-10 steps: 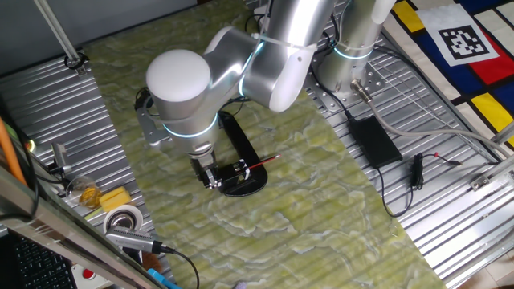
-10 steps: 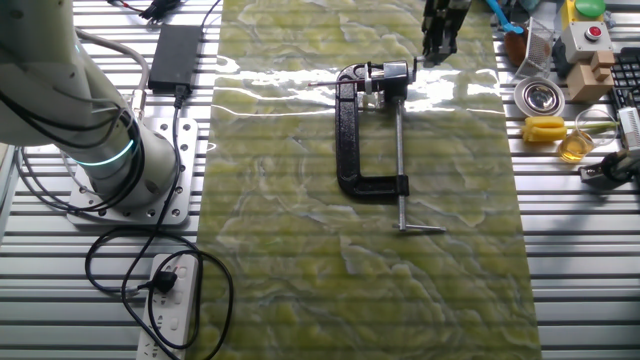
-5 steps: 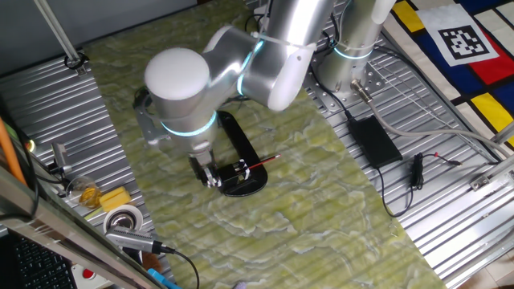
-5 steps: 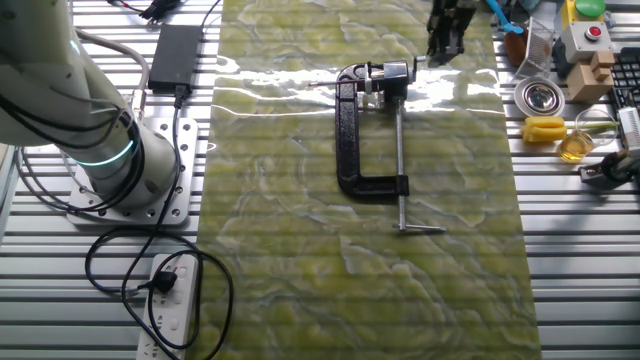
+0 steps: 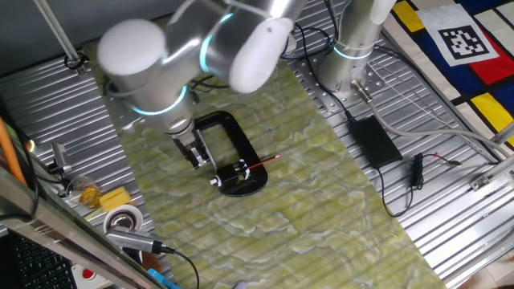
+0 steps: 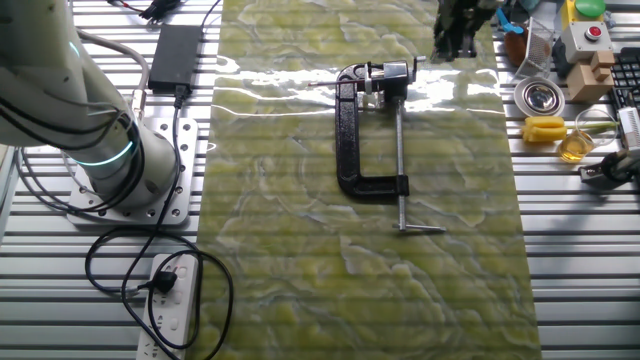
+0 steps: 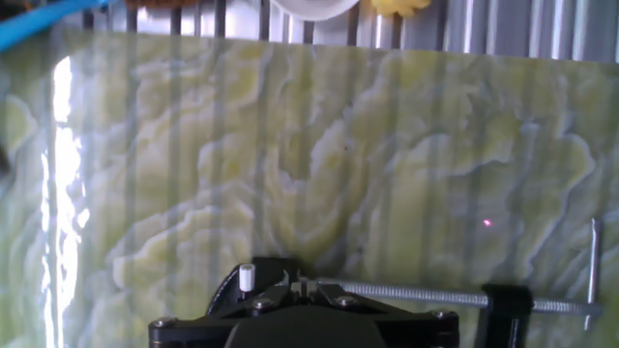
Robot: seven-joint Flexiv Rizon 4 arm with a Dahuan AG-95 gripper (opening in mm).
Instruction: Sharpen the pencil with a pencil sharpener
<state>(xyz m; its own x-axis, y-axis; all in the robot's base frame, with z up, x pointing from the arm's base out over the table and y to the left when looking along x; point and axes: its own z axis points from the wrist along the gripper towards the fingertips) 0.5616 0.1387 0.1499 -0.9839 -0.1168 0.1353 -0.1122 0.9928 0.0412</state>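
In one fixed view the claw (image 5: 195,154) hangs beside the black frame of a C-clamp (image 5: 233,164), and it is empty; its two fingers look to stand slightly apart, holding nothing. The same view shows the red pencil (image 5: 263,162). It lies with one end at the white parts on the frame of the clamp and points out over the green marbled surface (image 5: 321,209). The other fixed view does not show the pencil clearly. It shows instead the whole C-shaped frame and the long silver rod (image 6: 400,165) of the clamp, with the claw (image 6: 456,40) near the far edge, apart from the frame. The hand view shows the surface, part of the clamp (image 7: 290,290) and the threaded rod. No container with contents can be judged here.
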